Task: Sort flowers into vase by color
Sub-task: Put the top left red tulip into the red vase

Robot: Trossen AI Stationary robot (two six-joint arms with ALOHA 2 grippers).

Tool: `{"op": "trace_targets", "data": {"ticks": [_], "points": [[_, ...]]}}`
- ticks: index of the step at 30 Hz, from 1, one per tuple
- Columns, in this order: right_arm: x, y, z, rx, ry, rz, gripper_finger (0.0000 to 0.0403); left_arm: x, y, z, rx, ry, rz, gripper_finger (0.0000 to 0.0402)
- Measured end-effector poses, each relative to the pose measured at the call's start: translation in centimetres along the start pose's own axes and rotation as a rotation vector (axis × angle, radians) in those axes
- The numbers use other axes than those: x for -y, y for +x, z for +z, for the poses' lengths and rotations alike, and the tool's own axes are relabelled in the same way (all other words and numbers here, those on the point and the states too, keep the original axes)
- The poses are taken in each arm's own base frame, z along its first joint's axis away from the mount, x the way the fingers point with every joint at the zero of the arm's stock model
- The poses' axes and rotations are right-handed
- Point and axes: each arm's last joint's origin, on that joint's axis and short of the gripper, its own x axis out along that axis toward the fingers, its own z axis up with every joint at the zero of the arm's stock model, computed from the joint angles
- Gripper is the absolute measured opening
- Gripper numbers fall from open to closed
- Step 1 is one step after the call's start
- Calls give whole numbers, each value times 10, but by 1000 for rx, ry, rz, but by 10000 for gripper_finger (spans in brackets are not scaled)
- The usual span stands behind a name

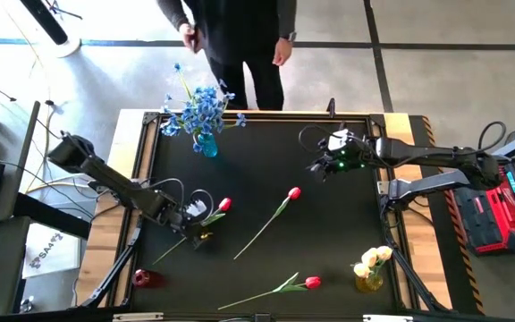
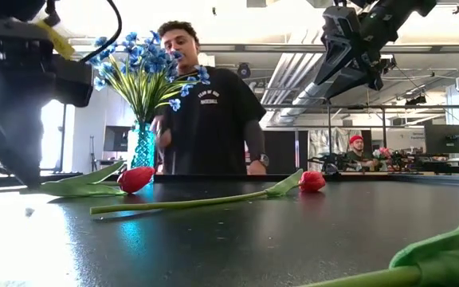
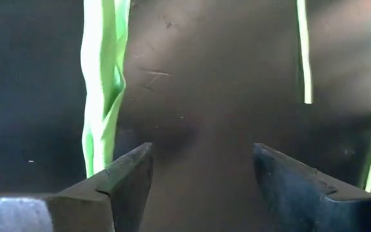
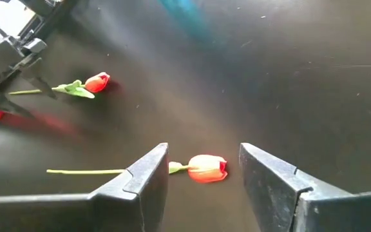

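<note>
Reaching for a red tulip is judged to be the step in hand. The left claw (image 1: 200, 215) is set low over the black worktop (image 1: 266, 170), jaws parted with nothing between them; in its wrist view a green stem (image 3: 102, 90) is seen just beside one finger, not yet straddled. The targeted red tulip (image 1: 224, 206) lies with its bloom just beside that claw, stem running toward the near left corner. The next move is judged to call for a small sideways correction so the stem sits between the fingers, then closure and a lift clear of the surface.

Nearest the front edge, a third red tulip (image 1: 312, 283) is noted, with a small red vase (image 1: 144, 278) at the near left corner and a vase of pale yellow tulips (image 1: 371, 268) at the near right. A second red tulip (image 1: 294, 192) lies mid-worktop, well apart from the others. The right claw (image 1: 322, 166) hangs above the far right area, jaws open and empty, the mid-worktop tulip in its wrist view.

At the far left edge a blue vase (image 1: 207, 146) of blue sprays (image 1: 197, 107) stands. A person (image 1: 240, 36) is beyond the far edge. Open room remains across the centre; the route to the red vase is short but close to the worktop's left rim.
</note>
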Motion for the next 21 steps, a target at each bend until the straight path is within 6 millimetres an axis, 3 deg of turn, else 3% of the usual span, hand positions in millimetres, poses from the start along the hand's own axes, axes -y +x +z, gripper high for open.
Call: {"op": "trace_targets", "data": {"ticks": [12,21], "points": [[-4,0,-7,-11,-34,-42,176,-1,21,-4,-29,-113,63,240],[-11,-1,-14,-10,-68,-57,168,1,17,0,-30,-26,159,186]]}}
